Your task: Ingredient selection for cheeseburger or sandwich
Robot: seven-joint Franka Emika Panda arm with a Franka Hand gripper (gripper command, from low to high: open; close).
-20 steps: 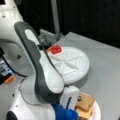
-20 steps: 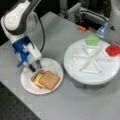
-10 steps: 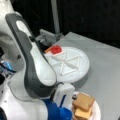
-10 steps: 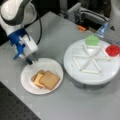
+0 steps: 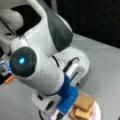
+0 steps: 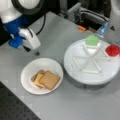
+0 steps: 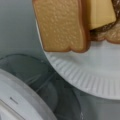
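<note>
A white plate (image 6: 27, 72) holds the sandwich (image 6: 46, 79): a tan toast square on top, with yellow cheese (image 6: 38, 79) and more brown toast peeking out at its left. My gripper (image 6: 33, 51) hangs high above and left of the plate, with nothing seen in it. The wrist view looks down on the top toast (image 7: 61, 25), the cheese (image 7: 98, 12), the dark patty (image 7: 105, 28) and the plate's rim (image 7: 82, 72). In a front view the toast stack (image 5: 83, 103) sits by my blue wrist. A green piece (image 6: 92, 40) and a red disc (image 6: 112, 50) lie in the round tray (image 6: 92, 72).
The white round divided tray takes up a front view's right. Beyond it stand grey equipment (image 6: 82, 15), an orange item (image 6: 81, 28) and a clear bottle (image 6: 102, 29). A dark perforated board (image 6: 15, 107) lies below the table's edge. My arm (image 5: 45, 50) hides most of the tray (image 5: 82, 60).
My arm has risen well above the plate. The sandwich, the green piece and the red disc have not moved.
</note>
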